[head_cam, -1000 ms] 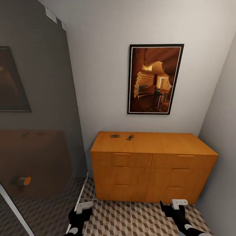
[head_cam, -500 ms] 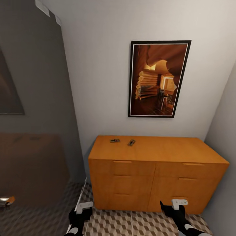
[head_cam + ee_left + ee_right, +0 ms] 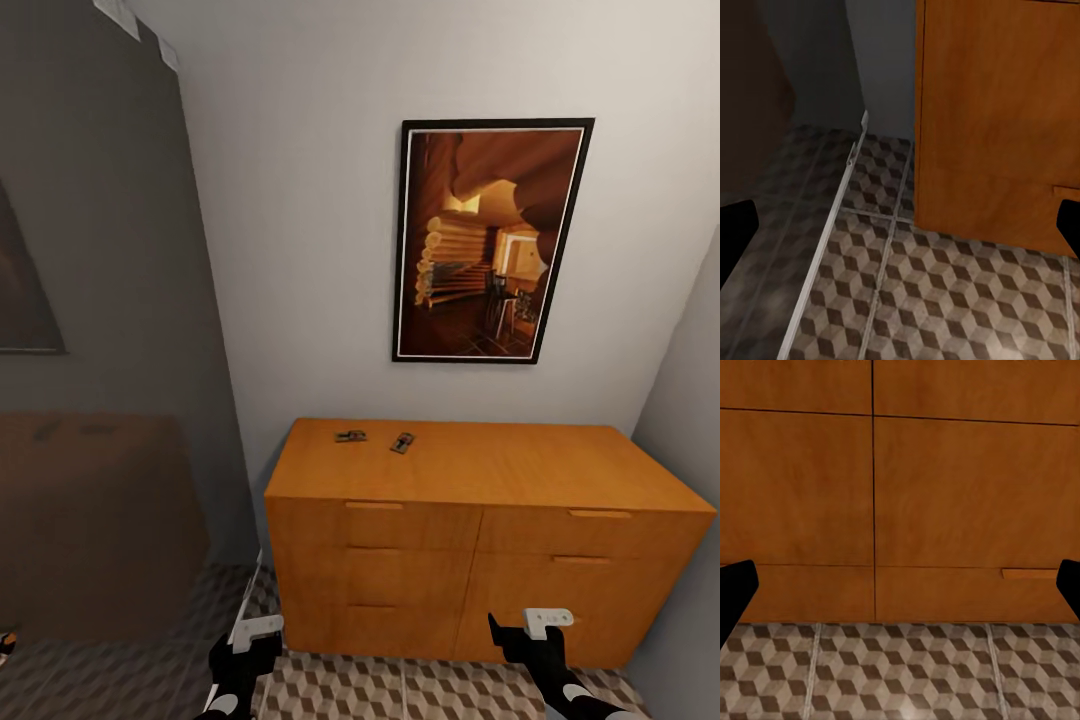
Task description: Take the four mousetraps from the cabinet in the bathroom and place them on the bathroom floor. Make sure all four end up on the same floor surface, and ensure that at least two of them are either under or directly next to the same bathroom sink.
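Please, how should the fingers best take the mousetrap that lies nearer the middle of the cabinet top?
Probably from straight above. This mousetrap is a tiny flat slab lying on the cabinet top, turned diagonally, so the fingers should likely close across its short width, pinching the two long edges.

Two mousetraps [image 3: 375, 439] on cabinet [image 3: 480, 540] top's left rear, picture [image 3: 488, 240] above
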{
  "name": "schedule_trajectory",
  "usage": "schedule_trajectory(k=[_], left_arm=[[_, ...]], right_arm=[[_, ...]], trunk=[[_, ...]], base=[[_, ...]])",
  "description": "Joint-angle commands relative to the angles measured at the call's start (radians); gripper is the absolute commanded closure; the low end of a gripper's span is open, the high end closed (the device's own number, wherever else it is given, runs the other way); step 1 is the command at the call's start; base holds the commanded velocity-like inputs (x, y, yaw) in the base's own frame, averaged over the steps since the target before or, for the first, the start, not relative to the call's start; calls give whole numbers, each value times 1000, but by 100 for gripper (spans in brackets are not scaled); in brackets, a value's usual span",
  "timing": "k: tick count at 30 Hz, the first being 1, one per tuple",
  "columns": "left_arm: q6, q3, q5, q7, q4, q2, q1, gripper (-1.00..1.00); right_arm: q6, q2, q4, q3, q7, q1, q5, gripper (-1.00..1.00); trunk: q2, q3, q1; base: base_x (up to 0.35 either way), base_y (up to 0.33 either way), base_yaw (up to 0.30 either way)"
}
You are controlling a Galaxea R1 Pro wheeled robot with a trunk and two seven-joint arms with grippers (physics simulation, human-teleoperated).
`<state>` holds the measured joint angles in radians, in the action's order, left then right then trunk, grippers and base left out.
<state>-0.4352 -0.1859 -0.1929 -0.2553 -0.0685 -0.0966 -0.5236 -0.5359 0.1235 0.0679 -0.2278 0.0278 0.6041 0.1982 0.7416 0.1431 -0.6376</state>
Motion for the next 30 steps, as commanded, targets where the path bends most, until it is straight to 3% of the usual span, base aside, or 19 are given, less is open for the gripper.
schedule_trajectory(k=[1,30], left_arm=[[-3,-9,-8,-4,1,0,-1,-100],[12,-17,-6,-14,-19,-2,-1,-100]], right_arm=[[-6,1,4,-9,3,2,6,-100],[-5,-5,4,-8,17,-5,8,-100]], trunk=[[1,2,0],[1,2,0]], base=[[8,0,0],[1,0,0]])
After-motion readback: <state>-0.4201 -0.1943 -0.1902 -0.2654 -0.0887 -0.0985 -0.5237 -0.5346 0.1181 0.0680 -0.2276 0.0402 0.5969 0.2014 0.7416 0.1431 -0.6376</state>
